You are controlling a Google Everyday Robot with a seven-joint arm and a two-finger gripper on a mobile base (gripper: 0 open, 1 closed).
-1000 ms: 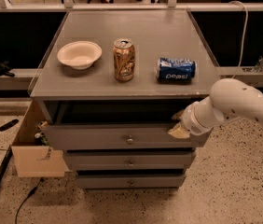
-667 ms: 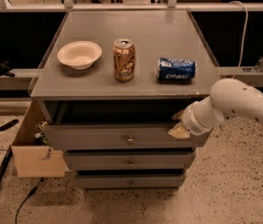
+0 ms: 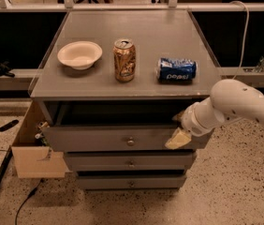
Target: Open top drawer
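Drawers are stacking three high in a grey cabinet (image 3: 136, 27), and the top drawer (image 3: 104, 138), the one with the tallest front, is sitting partly pulled out toward the near side, leaving a dark gap showing under the cabinet's top. A small round knob (image 3: 130, 141) is sitting at the centre of its front panel. The gripper (image 3: 178, 129) is resting against the right end of that front panel, at its upper edge, well to the right of the knob. Whether it is clamping the panel or only touching it I cannot tell. The white arm (image 3: 237, 102) is reaching in from the right.

Below, the middle drawer (image 3: 129, 161) and bottom drawer (image 3: 131, 182) are lying further back than the top one.

On the cabinet's top, a white bowl (image 3: 79, 54) is sitting at the left, a gold can (image 3: 124, 60) is standing upright in the middle, and a blue Pepsi can (image 3: 177, 70) is lying on its side at the right, each apart from the others.

A cardboard box (image 3: 31, 153) is leaning open against the cabinet's left side on the speckled floor (image 3: 235, 186).
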